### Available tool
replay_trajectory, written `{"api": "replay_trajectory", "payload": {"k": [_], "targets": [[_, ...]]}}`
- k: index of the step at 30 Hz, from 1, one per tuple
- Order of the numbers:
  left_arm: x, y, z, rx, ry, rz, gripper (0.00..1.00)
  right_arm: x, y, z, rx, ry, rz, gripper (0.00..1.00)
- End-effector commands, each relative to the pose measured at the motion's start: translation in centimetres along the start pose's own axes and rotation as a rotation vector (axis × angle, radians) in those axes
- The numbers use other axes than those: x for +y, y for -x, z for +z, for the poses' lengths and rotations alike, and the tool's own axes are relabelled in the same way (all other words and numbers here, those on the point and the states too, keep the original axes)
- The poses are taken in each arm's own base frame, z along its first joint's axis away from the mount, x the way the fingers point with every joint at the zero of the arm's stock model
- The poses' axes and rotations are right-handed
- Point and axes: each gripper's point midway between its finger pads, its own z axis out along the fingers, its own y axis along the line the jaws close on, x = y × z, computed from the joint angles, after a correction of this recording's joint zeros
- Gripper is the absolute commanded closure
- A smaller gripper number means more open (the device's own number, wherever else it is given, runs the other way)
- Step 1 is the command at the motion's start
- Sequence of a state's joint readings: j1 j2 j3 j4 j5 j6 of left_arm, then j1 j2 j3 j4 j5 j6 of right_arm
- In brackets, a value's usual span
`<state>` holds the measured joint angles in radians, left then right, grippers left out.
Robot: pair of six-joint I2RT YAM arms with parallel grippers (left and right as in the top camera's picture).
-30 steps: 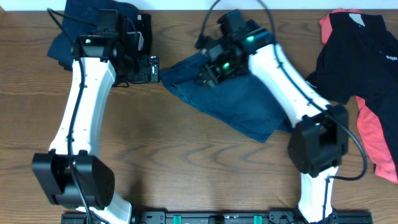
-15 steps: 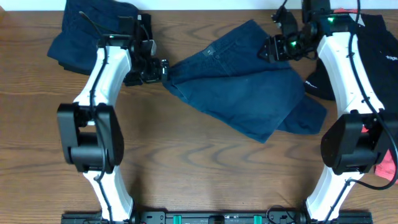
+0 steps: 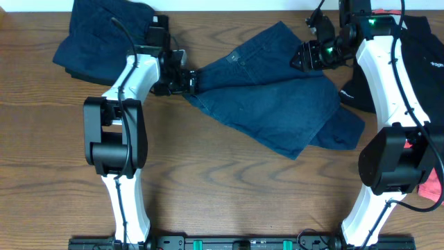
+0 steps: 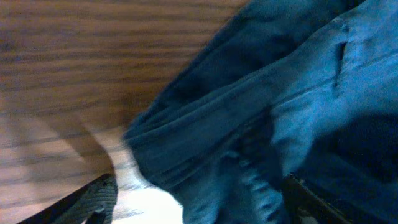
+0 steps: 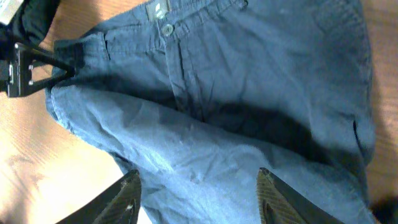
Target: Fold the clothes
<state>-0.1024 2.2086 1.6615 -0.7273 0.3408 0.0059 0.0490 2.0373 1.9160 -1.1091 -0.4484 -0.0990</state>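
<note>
A navy trouser-like garment (image 3: 270, 104) lies spread across the table's middle, its waistband with button (image 5: 166, 29) showing in the right wrist view. My left gripper (image 3: 191, 81) is at the garment's left corner. In the left wrist view its fingers (image 4: 199, 205) are wide apart with bunched navy fabric (image 4: 249, 124) between them. My right gripper (image 3: 300, 57) hovers open over the garment's upper right edge, and its fingers (image 5: 199, 193) are spread above the cloth. A second navy garment (image 3: 97, 35) lies at the back left. A black-and-coral shirt (image 3: 423, 69) lies at the far right.
The wooden table (image 3: 222, 201) shows bare wood in front of the garments. The right arm's upper link crosses over the shirt's left edge. The left arm's black gripper (image 5: 25, 62) also shows in the right wrist view at the garment's corner.
A second ago my right gripper was over the garment's middle; it swung to the upper right and the garment stayed as it was. My left gripper came down and right onto the garment's left corner.
</note>
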Motion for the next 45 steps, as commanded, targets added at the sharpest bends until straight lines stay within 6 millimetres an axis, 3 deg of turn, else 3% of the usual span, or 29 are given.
{"api": "replay_trajectory", "payload": {"k": [1,4,7,11,13,17,20,24,30,34,39,45], "targets": [[-1.1,0.1,0.4,-0.003,-0.019,0.038,0.20,0.3,0.1,-1.1,-0.014,0.000,0.007,0.44],[-1.7,0.5,0.6,-0.020,-0.023,0.055,0.30,0.4,-0.2,-1.1,-0.002,0.002,0.005,0.46],[-2.1,0.6,0.7,-0.028,-0.026,0.068,0.49,0.5,-0.5,-1.1,0.012,0.004,-0.003,0.48],[-2.5,0.6,0.8,-0.026,-0.026,0.064,0.85,0.7,-1.5,-1.0,0.052,0.011,-0.014,0.60],[-2.1,0.6,0.8,-0.028,-0.016,0.022,0.94,1.2,-2.4,-0.9,0.087,0.019,-0.033,0.65],[-0.7,1.1,-0.1,-0.043,-0.012,-0.114,0.94,3.2,-4.1,-0.5,0.164,0.051,-0.084,0.69],[-0.1,1.3,-1.9,-0.046,-0.037,-0.212,0.94,5.2,-5.2,0.1,0.212,0.071,-0.133,0.70],[-1.1,1.5,-6.3,-0.084,-0.074,-0.216,0.94,6.1,-5.4,0.5,0.224,0.066,-0.160,0.70],[-3.6,3.5,-16.2,-0.326,-0.070,-0.119,0.94,7.0,-6.9,0.4,0.283,0.089,-0.198,0.70],[-3.6,4.3,-20.9,-0.464,-0.010,-0.115,0.94,8.7,-7.8,0.9,0.318,0.106,-0.264,0.69],[-3.2,4.3,-21.8,-0.488,0.023,-0.118,0.94,10.8,-9.8,2.8,0.384,0.082,-0.363,0.67],[-2.1,4.5,-21.4,-0.493,0.079,-0.134,0.94,13.9,-13.2,7.1,0.440,0.103,-0.480,0.66]]}}
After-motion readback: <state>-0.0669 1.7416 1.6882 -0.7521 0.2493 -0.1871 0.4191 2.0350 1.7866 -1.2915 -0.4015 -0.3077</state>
